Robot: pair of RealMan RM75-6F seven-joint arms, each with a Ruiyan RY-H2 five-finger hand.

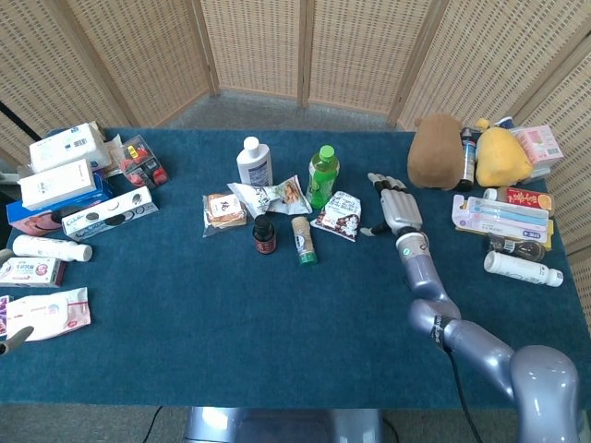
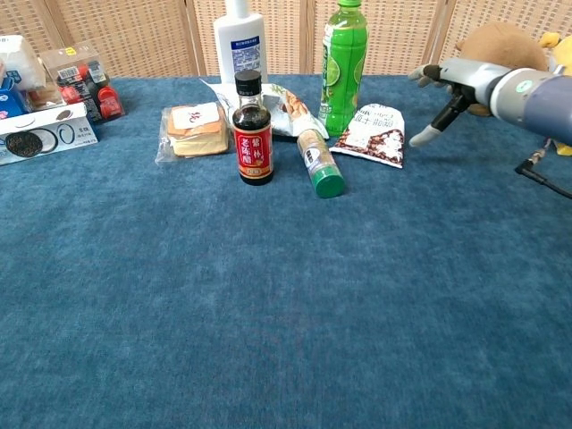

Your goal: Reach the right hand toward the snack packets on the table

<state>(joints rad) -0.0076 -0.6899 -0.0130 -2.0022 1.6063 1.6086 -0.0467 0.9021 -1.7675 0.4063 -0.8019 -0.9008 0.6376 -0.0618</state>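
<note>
Several snack packets lie mid-table: a white packet with dark print [image 1: 338, 216] [image 2: 375, 133], a crinkled nut packet [image 1: 272, 196] [image 2: 284, 98] and a clear-wrapped biscuit pack [image 1: 223, 210] [image 2: 197, 128]. My right hand [image 1: 393, 205] [image 2: 451, 85] hovers just right of the white packet, fingers spread and holding nothing, thumb pointing toward it. It does not touch the packet. My left hand [image 1: 11, 340] shows only as a fingertip at the left edge.
A green bottle [image 1: 323, 175], white bottle [image 1: 253, 161], dark sauce bottle [image 1: 264, 234] and lying spice jar [image 1: 304, 239] stand among the packets. Plush toys [image 1: 438, 150] and toiletries [image 1: 503, 214] fill the right side, boxes [image 1: 65, 183] the left. Bare blue cloth [image 1: 277, 323] lies in front.
</note>
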